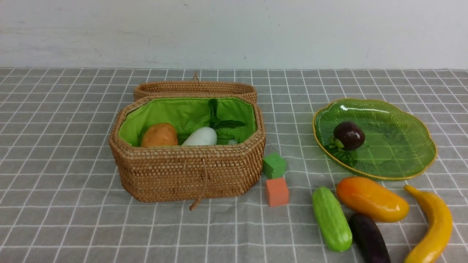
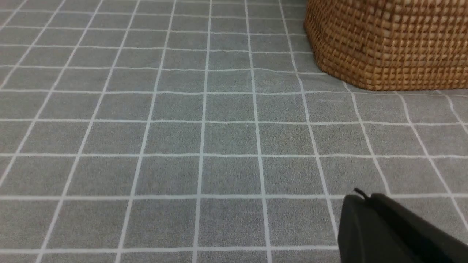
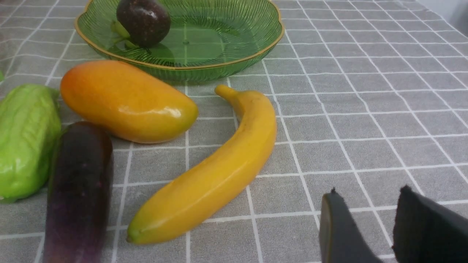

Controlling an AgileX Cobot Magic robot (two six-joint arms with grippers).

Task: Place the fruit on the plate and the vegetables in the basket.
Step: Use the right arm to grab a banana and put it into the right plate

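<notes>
Left gripper (image 2: 365, 197): jaws closed, empty, near basket.
Basket (image 1: 186, 171), cloth's (image 1: 73, 182) nine o'clock: potato (image 1: 159, 135), radish (image 1: 200, 137) inside.
Plate (image 1: 402, 171), three o'clock: mangosteen (image 1: 349, 136) at its nine o'clock.
Cucumber (image 1: 331, 218), mango (image 1: 371, 199), eggplant (image 1: 369, 239), banana (image 1: 433, 226): on cloth, plate's six o'clock.
Right gripper (image 3: 367, 191): jaws parted, empty, near banana.

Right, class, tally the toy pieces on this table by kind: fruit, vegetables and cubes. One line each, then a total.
Fruit: 3 (mangosteen, mango, banana)
Vegetables: 4 (potato, radish, cucumber, eggplant)
Cubes: 2 (green cube, orange cube)
Total: 9
</notes>
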